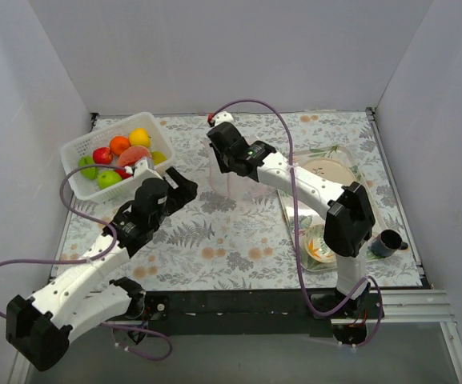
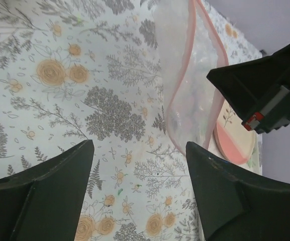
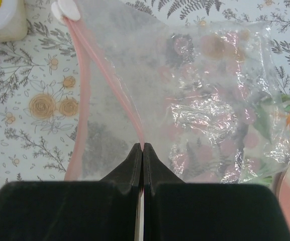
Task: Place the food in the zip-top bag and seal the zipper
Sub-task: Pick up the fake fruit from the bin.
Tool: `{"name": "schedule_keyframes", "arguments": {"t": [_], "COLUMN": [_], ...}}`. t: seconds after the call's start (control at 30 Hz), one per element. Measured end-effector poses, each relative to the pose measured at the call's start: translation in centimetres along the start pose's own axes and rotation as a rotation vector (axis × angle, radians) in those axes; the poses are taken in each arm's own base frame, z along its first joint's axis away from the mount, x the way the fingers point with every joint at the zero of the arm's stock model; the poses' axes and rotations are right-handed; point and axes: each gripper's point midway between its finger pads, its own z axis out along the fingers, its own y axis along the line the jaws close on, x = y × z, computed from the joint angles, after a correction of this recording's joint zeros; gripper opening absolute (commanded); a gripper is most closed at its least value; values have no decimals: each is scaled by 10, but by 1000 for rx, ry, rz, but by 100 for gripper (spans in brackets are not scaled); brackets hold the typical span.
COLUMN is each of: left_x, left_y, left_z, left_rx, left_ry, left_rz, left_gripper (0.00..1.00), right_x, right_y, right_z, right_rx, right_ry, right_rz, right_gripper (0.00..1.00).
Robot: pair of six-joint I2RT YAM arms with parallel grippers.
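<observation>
Right claw (image 3: 143,149) holds the zip-top bag (image 3: 210,100) open for loading.
It is pressed together on one lip of the pink zipper (image 3: 83,100), so the mouth gapes just ahead of it. The left claw (image 2: 139,145), spread and empty, faces that mouth. The toy fruits (image 1: 117,156) sit in the white slotted basket (image 1: 69,152) beside it, likely the next thing to fetch.

Clear, crinkled, glossy plastic zip-top bag (image 3: 220,115), smooth pale-pink plastic zipper (image 3: 82,110), glossy toy food (image 1: 119,145), white slotted plastic basket (image 1: 69,160), matt floral-printed table covering (image 1: 239,232), matt black right gripper (image 3: 143,148)
</observation>
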Motion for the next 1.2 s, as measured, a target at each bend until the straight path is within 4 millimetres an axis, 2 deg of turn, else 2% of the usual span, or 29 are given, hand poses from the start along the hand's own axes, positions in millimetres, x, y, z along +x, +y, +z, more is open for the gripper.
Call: {"name": "schedule_keyframes", "arguments": {"t": [0.07,0.13,0.2,0.23,0.3,0.37,0.43,0.47,0.5,0.53,0.6,0.67,0.73,0.8,0.9,1.07,1.13,1.2], "left_x": [-19,-50,-87,-110,-142,-165,-180,-186,-193,-200,-205,-204,-194,-183,-170,-137,-132,-138], "left_y": [-1,-3,-3,0,8,29,58,75,92,112,155,199,235,262,279,295,297,295], "left_z": [-11,-16,-14,-8,4,24,44,53,62,69,78,77,73,71,87,114,120,122], "left_rx": [-8,-43,-99,-155,-235,-348,-461,-523,-574,-628,-722,-798,-836,-862,-847,-830,-818,-804], "left_ry": [-53,-123,-201,-250,-322,-357,-357,-349,-347,-340,-309,-267,-212,-155,-89,30,46,36], "left_rz": [-9,-27,-55,-64,-80,-82,-80,-78,-82,-87,-98,-122,-152,-179,-181,-177,-182,-178], "left_gripper": [75,72,71,70,70,70,71,74,82,84,89,91,93,93,94,93,89,78], "right_x": [-5,-10,-8,-4,2,7,7,6,5,5,10,20,31,41,47,42,40,39], "right_y": [-5,-1,8,13,21,27,34,36,38,40,43,45,45,45,47,50,50,51], "right_z": [3,6,7,8,9,9,7,7,7,7,9,11,14,16,16,13,12,11], "right_rx": [-5,-31,-64,-84,-118,-147,-177,-189,-197,-209,-225,-237,-243,-245,-258,-279,-281,-286], "right_ry": [-13,-33,-34,-29,-15,-2,-1,-4,-7,-10,-5,13,36,59,73,53,48,42], "right_rz": [20,36,43,47,48,49,56,62,66,71,76,75,73,70,71,80,81,83], "right_gripper": [1,1,1,1,1,1,1,1,1,1,1,1,1,1,1,1,1,1]}}
